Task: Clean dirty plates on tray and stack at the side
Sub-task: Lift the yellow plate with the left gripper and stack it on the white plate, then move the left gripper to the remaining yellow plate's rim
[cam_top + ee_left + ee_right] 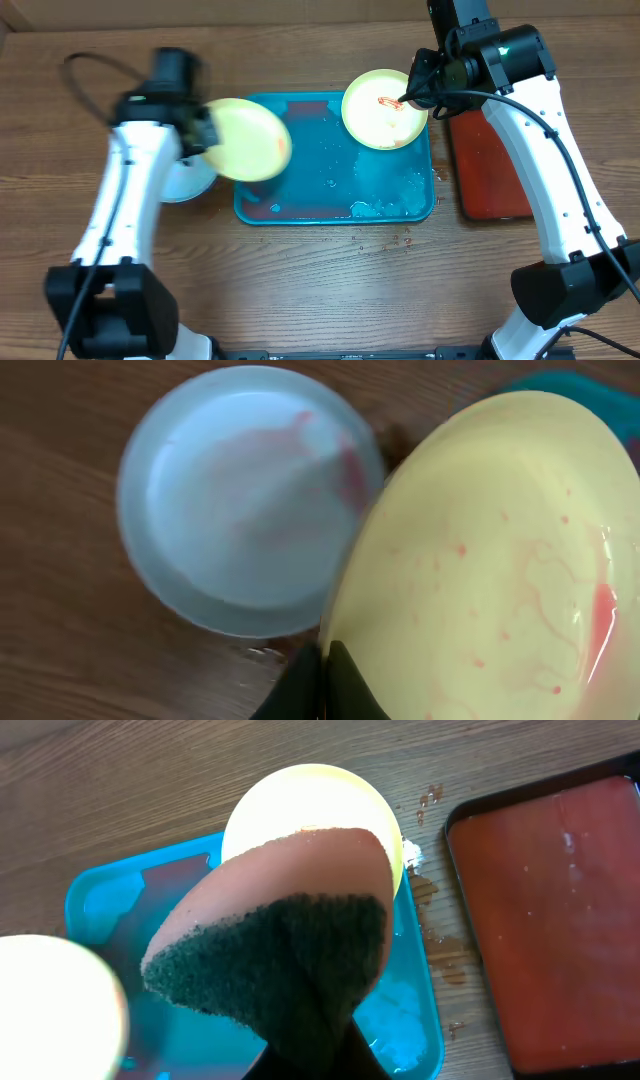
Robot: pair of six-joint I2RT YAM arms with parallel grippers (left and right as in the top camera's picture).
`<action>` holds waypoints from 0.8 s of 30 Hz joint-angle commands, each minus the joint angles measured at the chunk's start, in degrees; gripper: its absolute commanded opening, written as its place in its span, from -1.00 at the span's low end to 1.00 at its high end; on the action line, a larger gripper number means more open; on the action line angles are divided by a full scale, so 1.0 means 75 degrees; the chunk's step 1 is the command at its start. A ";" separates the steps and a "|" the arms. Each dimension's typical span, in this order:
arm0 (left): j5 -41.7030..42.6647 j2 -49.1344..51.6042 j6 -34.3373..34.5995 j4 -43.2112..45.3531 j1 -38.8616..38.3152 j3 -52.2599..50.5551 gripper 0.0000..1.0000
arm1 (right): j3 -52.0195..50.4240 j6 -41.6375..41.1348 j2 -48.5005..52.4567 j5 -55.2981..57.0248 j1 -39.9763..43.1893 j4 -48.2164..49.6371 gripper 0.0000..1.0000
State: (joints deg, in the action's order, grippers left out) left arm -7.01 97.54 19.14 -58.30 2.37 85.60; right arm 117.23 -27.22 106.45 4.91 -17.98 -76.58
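Clamps yellow-green plate [250,140] in L gripper [203,128] over tray [330,205] left rim, just right of blue-white plate [240,500] on table [300,290], so suits short leftward stack move; pinches sponge [280,935] in R gripper [408,100] above 2nd plate [378,112], tray far-right corner.

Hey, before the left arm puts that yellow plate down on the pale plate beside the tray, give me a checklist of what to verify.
1. Grip of the left pincer on the held yellow plate: ok, clamped on its rim.
2. Cleanliness of the held yellow plate: not ok, red specks and a streak show.
3. The blue-white plate bare on top: ok, though a pink smear shows.
4. Alignment above the blue-white plate: not ok, the held yellow plate sits off toward the tray.
5. Hold of the right pincer on the sponge: ok.
6. Cleanliness of the second yellow plate: not ok, red mark.
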 commanded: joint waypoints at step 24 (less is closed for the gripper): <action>0.0778 0.2200 -0.0632 0.0839 0.2908 0.0067 -0.55 | 0.0143 0.0003 -0.0122 0.0015 0.0050 -0.0020 -0.92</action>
State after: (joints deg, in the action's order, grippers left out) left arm -2.07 114.39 17.34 -52.47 24.43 85.58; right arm 117.23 -27.16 106.45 4.86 -17.98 -76.82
